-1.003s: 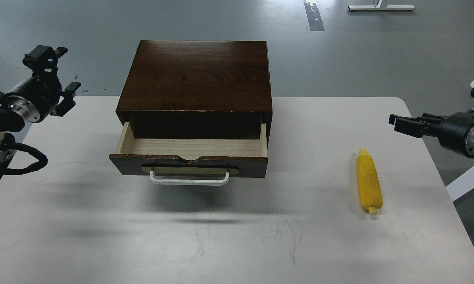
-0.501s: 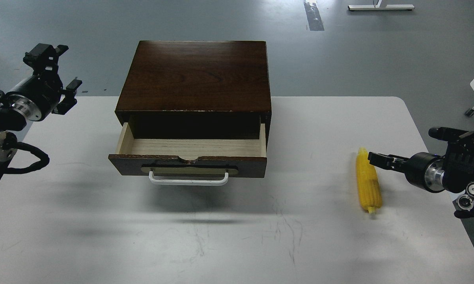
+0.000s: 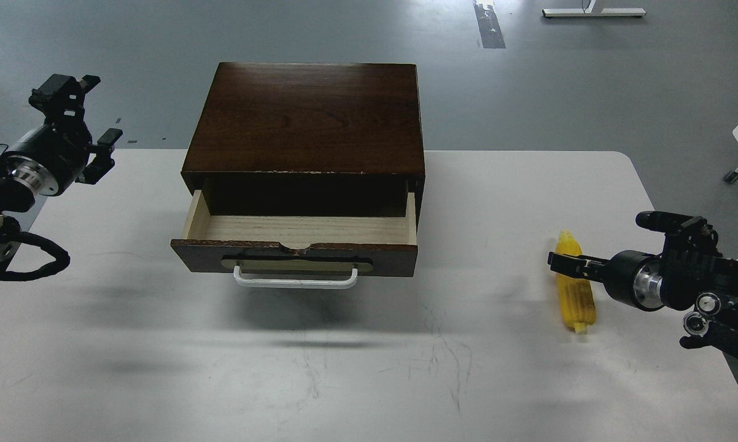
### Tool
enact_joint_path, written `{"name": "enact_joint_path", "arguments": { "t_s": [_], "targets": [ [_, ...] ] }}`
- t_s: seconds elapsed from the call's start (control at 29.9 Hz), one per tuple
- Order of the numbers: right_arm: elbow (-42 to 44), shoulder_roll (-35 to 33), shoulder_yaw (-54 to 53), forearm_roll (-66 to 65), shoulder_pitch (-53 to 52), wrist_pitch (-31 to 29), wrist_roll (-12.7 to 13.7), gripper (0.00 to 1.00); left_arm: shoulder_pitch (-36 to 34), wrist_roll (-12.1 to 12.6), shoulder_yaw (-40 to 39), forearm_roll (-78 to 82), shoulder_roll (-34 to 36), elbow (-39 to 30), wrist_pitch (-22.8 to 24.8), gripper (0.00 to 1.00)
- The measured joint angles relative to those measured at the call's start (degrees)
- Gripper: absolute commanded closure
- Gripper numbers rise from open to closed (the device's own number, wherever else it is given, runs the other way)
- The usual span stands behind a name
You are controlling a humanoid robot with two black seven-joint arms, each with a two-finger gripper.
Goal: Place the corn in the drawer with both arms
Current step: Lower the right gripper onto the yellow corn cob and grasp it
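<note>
The yellow corn (image 3: 576,301) lies on the white table (image 3: 369,356) at the right, its pale stem toward me. The dark brown box (image 3: 307,116) stands mid-table with its drawer (image 3: 301,231) pulled open; the pale interior is empty and the white handle (image 3: 295,283) faces me. My right gripper (image 3: 557,261) reaches in from the right and lies across the upper part of the corn, hiding a strip of it; its fingers show as one dark bar. My left gripper (image 3: 80,120) hovers left of the box, fingers spread and empty.
The table's right edge runs some way right of the corn, with my right arm (image 3: 694,288) crossing it. A black cable (image 3: 37,258) loops under my left arm. A white frame base (image 3: 593,11) stands on the grey floor far back.
My right arm has dropped and moved left, from above the table edge to over the corn. My left gripper has drifted slightly left. The corn and drawer have not moved.
</note>
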State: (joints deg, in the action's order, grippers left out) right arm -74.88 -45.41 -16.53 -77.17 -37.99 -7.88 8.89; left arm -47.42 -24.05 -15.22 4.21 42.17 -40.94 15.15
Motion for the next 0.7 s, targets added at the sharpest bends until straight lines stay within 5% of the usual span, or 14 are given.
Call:
{"name": "enact_joint_path", "arguments": {
  "t_s": [0.17, 0.4, 0.5, 0.7],
  "targets": [
    [0.0, 0.6, 2.3, 0.0, 0.1, -0.1, 0.0, 0.25, 0.0, 0.0, 0.1, 0.1, 0.1, 0.1, 0.5, 0.02],
    [-0.1, 0.2, 5.1, 0.0, -0.1, -0.1, 0.0, 0.68, 0.0, -0.1, 0.1, 0.1, -0.3, 0.1, 0.5, 0.02],
    [-0.1, 0.3, 5.1, 0.1, -0.4, 0.0, -0.2, 0.79, 0.0, -0.2, 0.1, 0.2, -0.6, 0.1, 0.5, 0.02],
    [-0.4, 0.0, 4.9, 0.3, -3.1, 0.5, -2.7, 0.84, 0.0, -0.2, 0.2, 0.3, -0.7, 0.1, 0.5, 0.02]
  ]
}}
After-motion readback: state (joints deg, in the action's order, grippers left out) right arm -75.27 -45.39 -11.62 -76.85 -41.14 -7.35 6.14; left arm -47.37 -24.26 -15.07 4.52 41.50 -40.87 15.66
